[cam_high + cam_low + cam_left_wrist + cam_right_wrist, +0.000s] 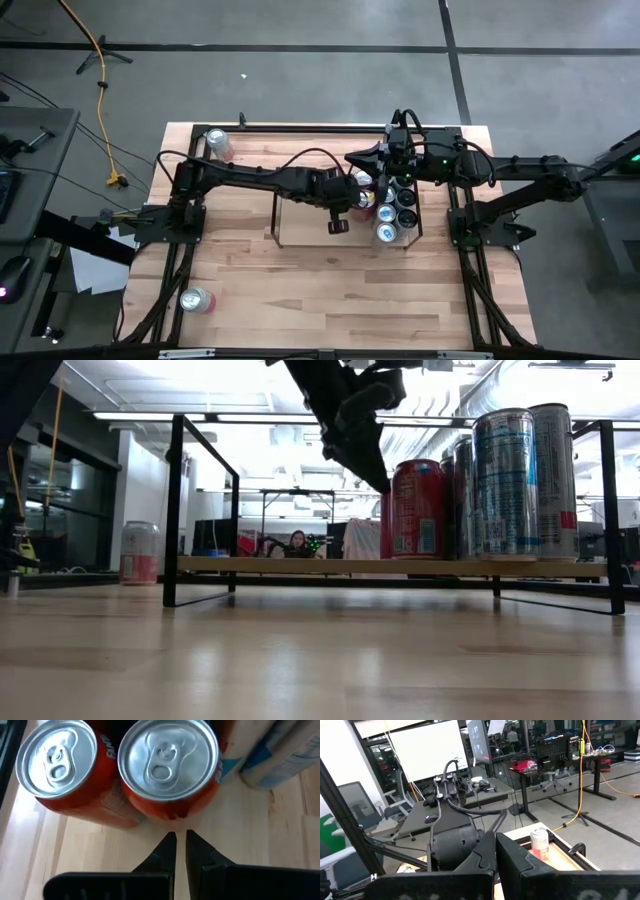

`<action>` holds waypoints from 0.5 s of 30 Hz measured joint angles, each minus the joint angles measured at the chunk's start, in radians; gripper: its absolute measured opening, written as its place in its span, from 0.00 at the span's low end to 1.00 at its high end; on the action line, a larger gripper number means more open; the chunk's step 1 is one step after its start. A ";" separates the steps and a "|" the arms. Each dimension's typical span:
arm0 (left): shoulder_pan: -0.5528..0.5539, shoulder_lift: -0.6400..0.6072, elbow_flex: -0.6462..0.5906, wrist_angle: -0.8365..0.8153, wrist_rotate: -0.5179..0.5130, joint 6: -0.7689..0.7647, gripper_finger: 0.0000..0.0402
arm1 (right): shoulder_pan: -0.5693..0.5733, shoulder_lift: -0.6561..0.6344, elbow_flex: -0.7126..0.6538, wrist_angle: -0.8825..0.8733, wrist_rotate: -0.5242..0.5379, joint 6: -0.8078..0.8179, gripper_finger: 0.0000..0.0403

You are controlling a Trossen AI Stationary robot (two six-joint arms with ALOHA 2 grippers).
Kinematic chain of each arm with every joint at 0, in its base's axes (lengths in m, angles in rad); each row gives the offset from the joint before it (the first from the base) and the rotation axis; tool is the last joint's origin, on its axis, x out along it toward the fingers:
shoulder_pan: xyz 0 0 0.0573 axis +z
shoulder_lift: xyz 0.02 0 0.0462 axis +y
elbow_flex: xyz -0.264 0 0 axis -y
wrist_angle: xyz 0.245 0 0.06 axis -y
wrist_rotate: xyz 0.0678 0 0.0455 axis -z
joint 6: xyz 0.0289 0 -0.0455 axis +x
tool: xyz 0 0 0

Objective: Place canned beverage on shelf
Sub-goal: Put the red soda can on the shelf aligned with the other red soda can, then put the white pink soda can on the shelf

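Eight cans (pixel 387 212) grouped on the shelf (pixel 277 215), two cans loose on the worktop (pixel 300 290), left fingers (pixel 170 851) pressed together empty, right gripper (pixel 362 158) closed empty.

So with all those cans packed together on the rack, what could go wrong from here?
The left hand is shut and empty, its tips right next to a red can; a small forward move might knock it into the red can beside it. The tall cans stand tightly bunched at one end of the shelf, so a bump could topple several. The right hand hangs above that cluster too, so the arms might crowd each other.
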 joint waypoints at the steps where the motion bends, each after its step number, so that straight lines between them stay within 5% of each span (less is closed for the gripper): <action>1: -0.001 -0.002 0.000 -0.006 -0.001 0.000 0.00 | 0.000 0.000 0.000 0.000 0.000 0.000 0.00; 12: 0.001 -0.209 -0.006 -0.258 0.006 0.016 0.00 | 0.000 0.000 0.000 0.018 0.001 -0.034 0.00; 15: 0.005 -0.334 -0.106 -0.188 0.000 -0.002 0.00 | 0.000 0.000 0.000 0.022 0.000 -0.034 0.00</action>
